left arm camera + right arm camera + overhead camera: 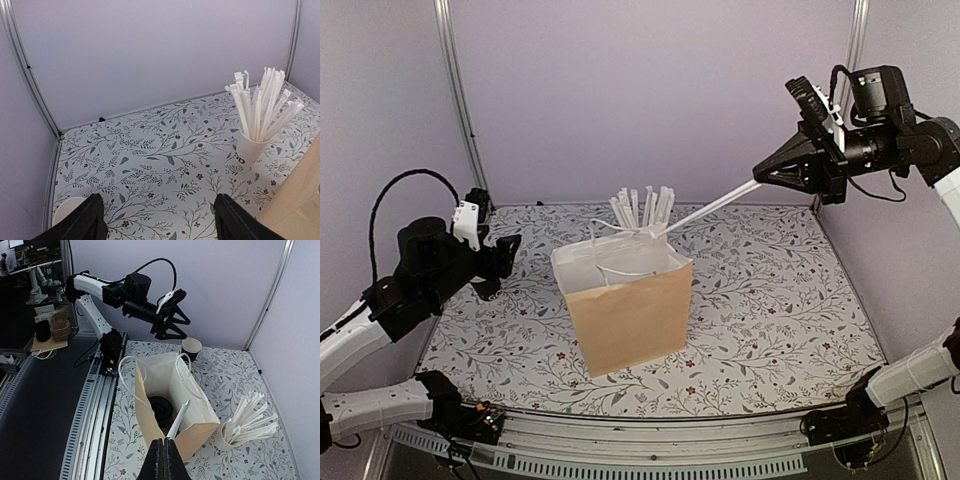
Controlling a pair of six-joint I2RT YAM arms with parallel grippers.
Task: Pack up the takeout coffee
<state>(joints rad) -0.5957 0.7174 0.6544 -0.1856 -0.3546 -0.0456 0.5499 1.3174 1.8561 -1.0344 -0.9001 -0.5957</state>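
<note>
Straw goes in: R gripper [760,172], clenched on a paper-wrapped straw [715,205], angles its tip into the brown paper bag [630,315], where a round black item [161,407], poss. the lid, sits. L gripper [159,222] hangs released by the black cup [191,346], on the table left of the bag. Next, likely: let go w/o snagging the handles.

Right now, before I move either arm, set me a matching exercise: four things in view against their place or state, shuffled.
Things:
1. left hand
2. right hand
3. black cup
4. paper bag

Place or state:
a. shut on a wrapped straw
b. middle of the table, top open
c. open, holding nothing
d. standing just below the left hand

Pairs: 1-c, 2-a, 3-d, 4-b
</note>
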